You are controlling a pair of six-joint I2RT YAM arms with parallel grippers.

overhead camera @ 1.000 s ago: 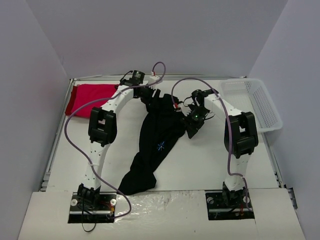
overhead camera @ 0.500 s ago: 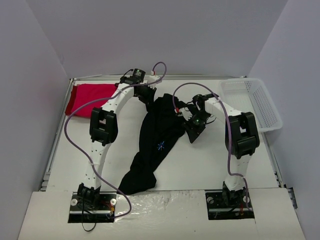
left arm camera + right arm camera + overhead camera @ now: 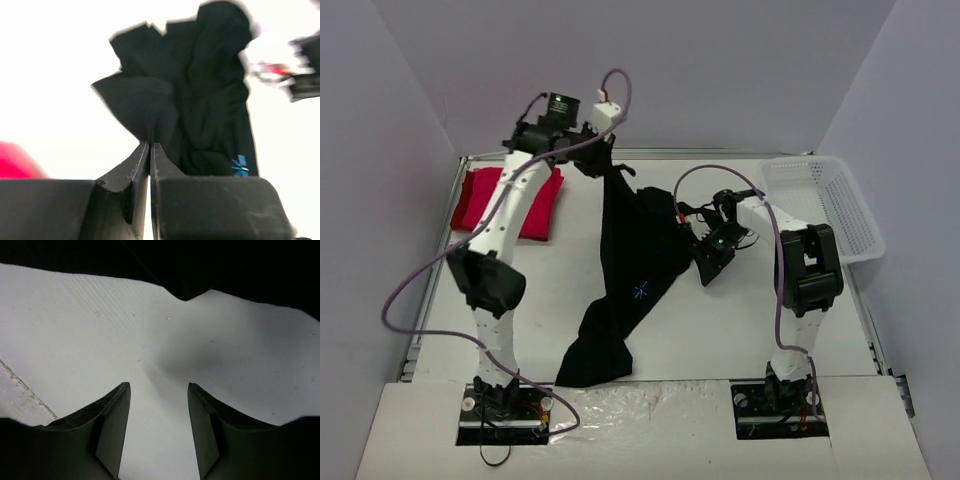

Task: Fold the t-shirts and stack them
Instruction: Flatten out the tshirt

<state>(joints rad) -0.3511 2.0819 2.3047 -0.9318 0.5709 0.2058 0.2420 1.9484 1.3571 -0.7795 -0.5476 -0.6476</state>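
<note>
The black t-shirt (image 3: 630,270) is drawn up at its far end and trails down the table toward the near edge, its blue starburst mark (image 3: 641,292) facing up. My left gripper (image 3: 604,163) is raised at the back and shut on the shirt's top edge. In the left wrist view the jaws (image 3: 150,144) pinch a bunched fold of the black cloth (image 3: 200,100). The red t-shirt (image 3: 510,200) lies flat at the far left. My right gripper (image 3: 704,268) stands open just right of the black shirt. Its fingers (image 3: 159,390) hold nothing, with the shirt's edge (image 3: 200,265) ahead of them.
A white mesh basket (image 3: 832,205) stands at the far right corner. Grey walls close in the table on three sides. The left arm's purple cable (image 3: 420,290) loops out toward the left edge.
My left gripper shut on the black shirt's far edge, then rose up and back to the left, pulling the cloth taut. The red shirt still lies at the far left. The right gripper barely moved.
</note>
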